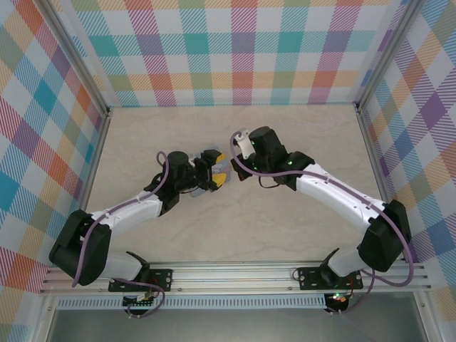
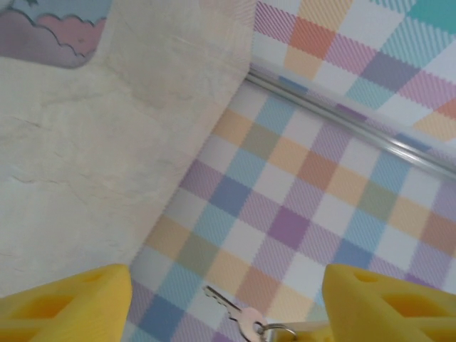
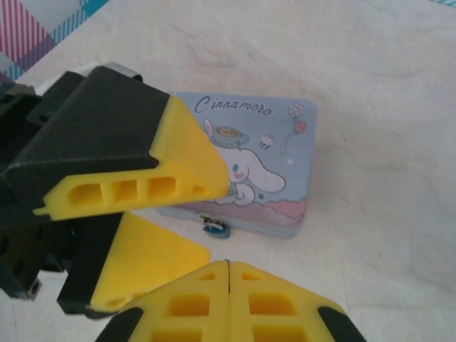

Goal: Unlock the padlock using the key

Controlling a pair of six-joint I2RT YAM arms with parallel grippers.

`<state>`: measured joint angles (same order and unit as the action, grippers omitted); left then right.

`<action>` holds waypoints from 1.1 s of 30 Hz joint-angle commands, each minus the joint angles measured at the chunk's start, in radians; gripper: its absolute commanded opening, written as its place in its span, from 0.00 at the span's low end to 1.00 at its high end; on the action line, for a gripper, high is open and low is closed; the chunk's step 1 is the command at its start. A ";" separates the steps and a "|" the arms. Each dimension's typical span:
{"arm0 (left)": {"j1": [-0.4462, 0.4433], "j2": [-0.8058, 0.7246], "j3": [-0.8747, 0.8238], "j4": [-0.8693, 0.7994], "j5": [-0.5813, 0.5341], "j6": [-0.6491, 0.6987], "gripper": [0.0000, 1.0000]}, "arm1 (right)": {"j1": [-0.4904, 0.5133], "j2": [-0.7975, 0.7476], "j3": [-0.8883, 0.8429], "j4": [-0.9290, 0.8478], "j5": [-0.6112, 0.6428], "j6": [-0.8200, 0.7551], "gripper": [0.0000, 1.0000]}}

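Note:
The tiny blue-teal padlock [image 3: 214, 228] hangs at the front edge of the cartoon-printed tin [image 3: 285, 164], resting on the table. My left gripper [image 3: 214, 218] is open, one yellow finger [image 3: 142, 178] over the tin's left part and the other lower, with the padlock just past their tips. My right gripper [image 3: 226, 265] is shut a short way from the padlock, and a thin metal edge pokes from its seam. In the left wrist view the silvery key [image 2: 231, 312] dangles on a small ring [image 2: 281, 331] low between the left gripper's [image 2: 224, 288] wide-apart fingers.
Both grippers, the left gripper [image 1: 217, 171] and the right gripper [image 1: 237, 165], meet near the middle of the marble-look table [image 1: 228, 228], covering the tin from above. Checkered walls [image 1: 242, 57] with metal rails enclose the table on three sides. Bare table lies to the right of the tin.

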<state>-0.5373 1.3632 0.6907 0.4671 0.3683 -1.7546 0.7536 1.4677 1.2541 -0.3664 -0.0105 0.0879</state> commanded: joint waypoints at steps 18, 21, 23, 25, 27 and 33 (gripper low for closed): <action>-0.036 0.069 -0.068 0.275 -0.074 -0.331 0.35 | 0.037 0.023 0.008 0.089 -0.055 0.050 0.00; -0.036 0.072 -0.068 0.278 -0.075 -0.331 0.33 | 0.037 0.010 -0.005 0.091 -0.049 0.056 0.00; -0.036 0.076 -0.068 0.281 -0.075 -0.332 0.30 | 0.037 0.002 -0.013 0.090 -0.045 0.059 0.00; -0.036 0.079 -0.068 0.282 -0.075 -0.331 0.27 | 0.037 0.000 -0.018 0.089 -0.045 0.064 0.00; -0.036 0.083 -0.068 0.284 -0.074 -0.330 0.26 | 0.037 -0.007 -0.024 0.092 -0.044 0.068 0.00; -0.036 0.089 -0.074 0.291 -0.077 -0.333 0.19 | 0.037 -0.019 -0.038 0.090 -0.034 0.072 0.00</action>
<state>-0.5690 1.4464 0.6342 0.6895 0.2958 -1.9697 0.7860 1.4780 1.2285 -0.2981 -0.0456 0.1463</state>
